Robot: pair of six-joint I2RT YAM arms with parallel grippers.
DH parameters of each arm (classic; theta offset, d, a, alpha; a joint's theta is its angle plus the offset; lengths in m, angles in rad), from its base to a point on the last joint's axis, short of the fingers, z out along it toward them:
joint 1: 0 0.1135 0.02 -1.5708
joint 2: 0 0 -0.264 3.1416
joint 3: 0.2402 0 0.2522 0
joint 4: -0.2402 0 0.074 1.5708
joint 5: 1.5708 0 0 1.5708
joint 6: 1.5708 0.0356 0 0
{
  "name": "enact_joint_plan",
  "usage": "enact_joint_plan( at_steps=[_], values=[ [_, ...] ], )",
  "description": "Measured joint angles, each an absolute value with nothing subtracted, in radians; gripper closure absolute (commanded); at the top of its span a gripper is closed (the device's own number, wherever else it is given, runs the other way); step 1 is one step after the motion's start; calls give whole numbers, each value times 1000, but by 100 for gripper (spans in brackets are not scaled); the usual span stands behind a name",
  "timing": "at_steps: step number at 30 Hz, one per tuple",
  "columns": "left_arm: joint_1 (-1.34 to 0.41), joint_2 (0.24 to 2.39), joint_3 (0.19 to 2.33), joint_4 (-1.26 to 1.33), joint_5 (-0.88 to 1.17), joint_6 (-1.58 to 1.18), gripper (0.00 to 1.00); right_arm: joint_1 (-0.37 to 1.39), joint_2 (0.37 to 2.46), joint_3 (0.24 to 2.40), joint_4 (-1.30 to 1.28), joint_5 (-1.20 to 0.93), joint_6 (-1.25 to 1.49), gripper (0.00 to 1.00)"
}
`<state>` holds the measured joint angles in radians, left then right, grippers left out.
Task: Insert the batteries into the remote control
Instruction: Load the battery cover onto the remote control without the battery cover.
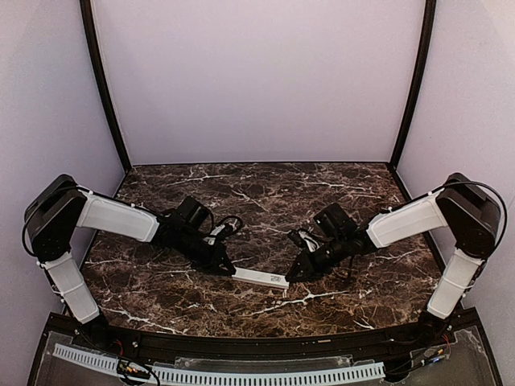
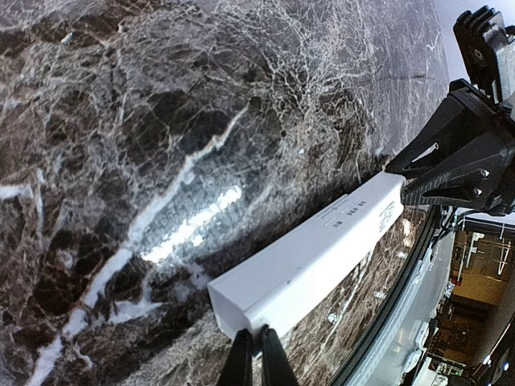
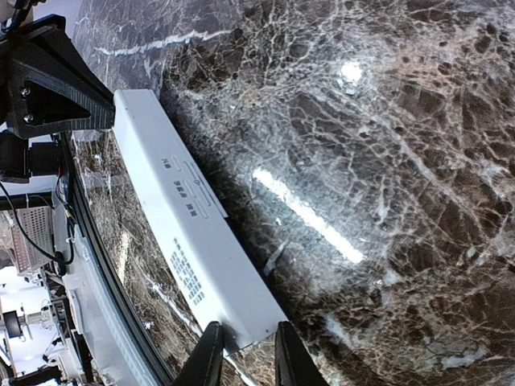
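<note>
Marbled dark-brown bench (image 1: 265, 193), pale lilac walls (image 1: 257, 80) on three sides. Nearest, along the front edge: white slotted rail (image 1: 241, 374). Farther in, two arms (image 1: 117, 217) reaching toward the middle from either side, elbows out.

Between them, flat on the bench, remote control (image 1: 260, 277): slim white bar, left end a touch farther back than the right, printed back face up.

Left end effector (image 1: 228, 267): closed right down, fingertips (image 2: 241, 366) all but touching, set at the left end of the bar. Cannot tell whether pinching any of it.

Right end effector (image 1: 294, 273): set narrow around the right end, one finger (image 3: 211, 354) against each long side, gripping the bar.

As a container: case closed, faint outline of a cover panel (image 3: 193, 189) on the upper face. Contents hidden, so cannot tell what lies inside.

Shown only from the left wrist: plain square end face of the bar just above own fingertips. Also the other end effector's black fingers at the far end, and past the bench edge a strip of room with brown furniture.

Shown from the right wrist: block of small print (image 3: 189, 281) close to own fingers, tiny marks beside the panel outline, and a black triangular finger at the far end. From above, same print reduced to a dark speck near the right end.

Shown only from above: both arms whole, and marble running on behind them to the back wall.
</note>
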<state>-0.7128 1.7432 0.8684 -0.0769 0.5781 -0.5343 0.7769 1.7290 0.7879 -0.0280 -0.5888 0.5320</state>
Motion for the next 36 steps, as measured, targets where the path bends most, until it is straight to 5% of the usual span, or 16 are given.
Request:
enact_joint_plan(
  at_steps=[27,36],
  values=[
    [-762,1750,917,-121,480,-550,89,752,1736,796,-54,-593,489,60],
    [-761,1752,917,-127,481,-560,74,727,1716,801,-68,-561,470,53]
  ],
)
